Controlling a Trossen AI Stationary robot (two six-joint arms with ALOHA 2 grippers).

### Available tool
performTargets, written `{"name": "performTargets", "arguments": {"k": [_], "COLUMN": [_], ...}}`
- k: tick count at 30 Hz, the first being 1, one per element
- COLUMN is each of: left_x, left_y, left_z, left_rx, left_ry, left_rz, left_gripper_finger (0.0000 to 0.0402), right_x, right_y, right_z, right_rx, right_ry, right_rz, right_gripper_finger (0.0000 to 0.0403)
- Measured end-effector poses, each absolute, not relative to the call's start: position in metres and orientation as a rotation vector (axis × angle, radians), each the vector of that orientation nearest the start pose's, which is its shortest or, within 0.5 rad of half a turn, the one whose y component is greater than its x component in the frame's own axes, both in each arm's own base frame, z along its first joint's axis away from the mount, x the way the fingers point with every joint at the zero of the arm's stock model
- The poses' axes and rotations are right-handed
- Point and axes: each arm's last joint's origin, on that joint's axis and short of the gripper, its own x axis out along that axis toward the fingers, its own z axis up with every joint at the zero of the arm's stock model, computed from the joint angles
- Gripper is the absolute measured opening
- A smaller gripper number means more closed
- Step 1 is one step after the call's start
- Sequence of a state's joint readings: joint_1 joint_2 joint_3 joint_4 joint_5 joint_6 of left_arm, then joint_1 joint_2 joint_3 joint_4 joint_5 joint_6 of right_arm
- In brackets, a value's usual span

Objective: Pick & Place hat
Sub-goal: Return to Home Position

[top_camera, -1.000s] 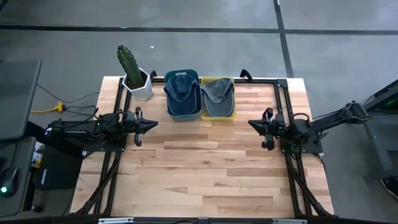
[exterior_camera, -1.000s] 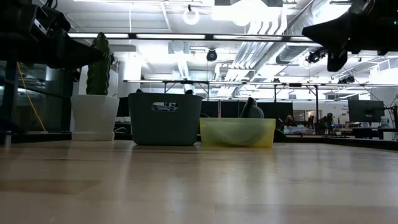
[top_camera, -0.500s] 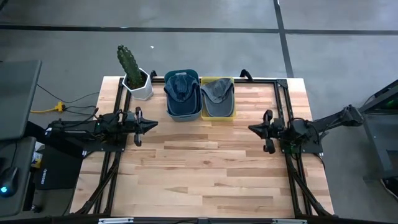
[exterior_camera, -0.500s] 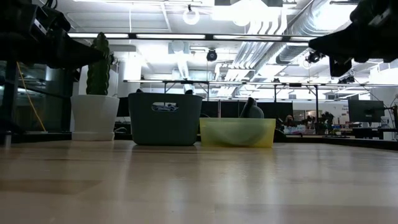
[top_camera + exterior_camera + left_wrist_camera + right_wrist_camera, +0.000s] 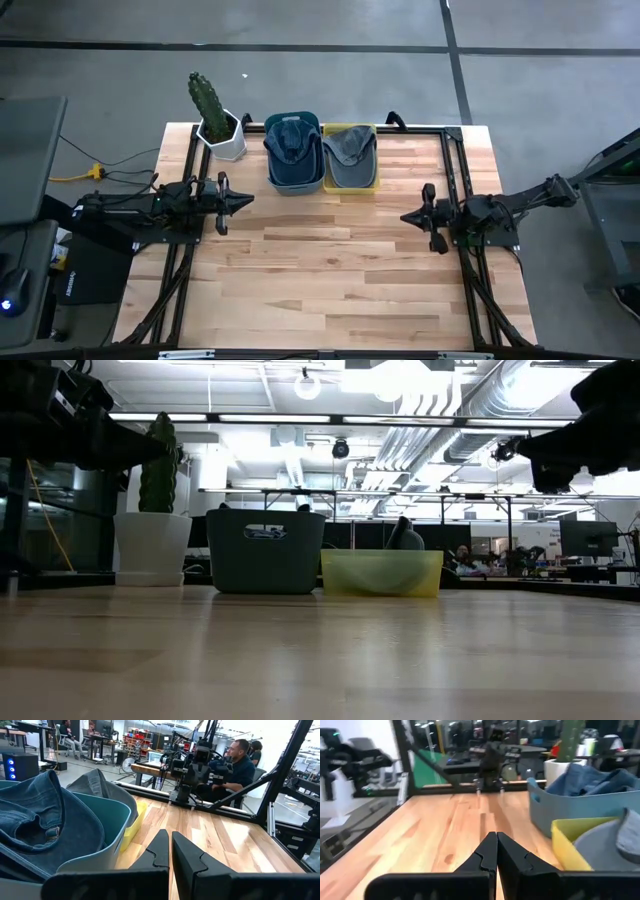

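Caps, two, both binned at the far edge of the table (image 5: 330, 270).

- One blue cap (image 5: 291, 140), denim-like, lies crumpled in the blue bin (image 5: 295, 186) and rises above its rim.
- One gray cap (image 5: 349, 148) lies in the yellow bin (image 5: 350, 187). From table height, its crown shows above the bin wall.
- Bins: they stand side by side and touch, the blue one on the left as seen from above and the yellow one on the right.
- Cactus (image 5: 203, 97): stands upright in a white pot (image 5: 228, 145), just beside the blue bin at the table's far left corner.
- Left gripper (image 5: 248, 200): sits at the left edge of the table, raised above the wood, with its tips pointing toward the middle. The fingers are pressed together with barely a seam between them, and they hold nothing. It is well apart from both bins.
- Right gripper (image 5: 404, 216): sits at the right side of the table, also raised, pointing inward and facing the other arm. The fingers are closed against each other and carry nothing. It is well apart from the yellow bin.
- Table surface: light wood planks, bare between the two arms.
- Room beyond: a person (image 5: 240, 762) sits past the right edge of the table, visible from the left wrist.
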State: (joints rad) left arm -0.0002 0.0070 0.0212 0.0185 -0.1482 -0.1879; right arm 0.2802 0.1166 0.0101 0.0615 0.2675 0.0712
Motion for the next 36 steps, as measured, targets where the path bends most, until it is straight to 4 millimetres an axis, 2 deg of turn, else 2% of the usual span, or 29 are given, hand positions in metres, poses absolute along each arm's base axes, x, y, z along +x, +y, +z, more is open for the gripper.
{"name": "performTargets", "arguments": {"k": [13,22,36], "left_x": [0.0965,0.0964,0.0965], "left_y": [0.0043,0.0042,0.0043], "left_z": [0.1720,0.1720,0.1720], "left_rx": [-0.190,-0.190,-0.190], "left_ry": [-0.047,-0.047,-0.047], "left_rz": [0.144,0.144,0.144], "left_gripper_finger": [0.0000,0.0000,0.0000], "right_x": [0.1013,0.1013,0.1016], "right_y": [0.0237,0.0241,0.0204], "right_z": [0.1616,0.1612,0.1646], "right_rx": [-0.061,-0.063,-0.099], "right_ry": [0.061,0.065,0.034], "right_rz": [0.101,0.116,-0.013], "right_gripper_finger": [0.0000,0.0000,0.0001]}}
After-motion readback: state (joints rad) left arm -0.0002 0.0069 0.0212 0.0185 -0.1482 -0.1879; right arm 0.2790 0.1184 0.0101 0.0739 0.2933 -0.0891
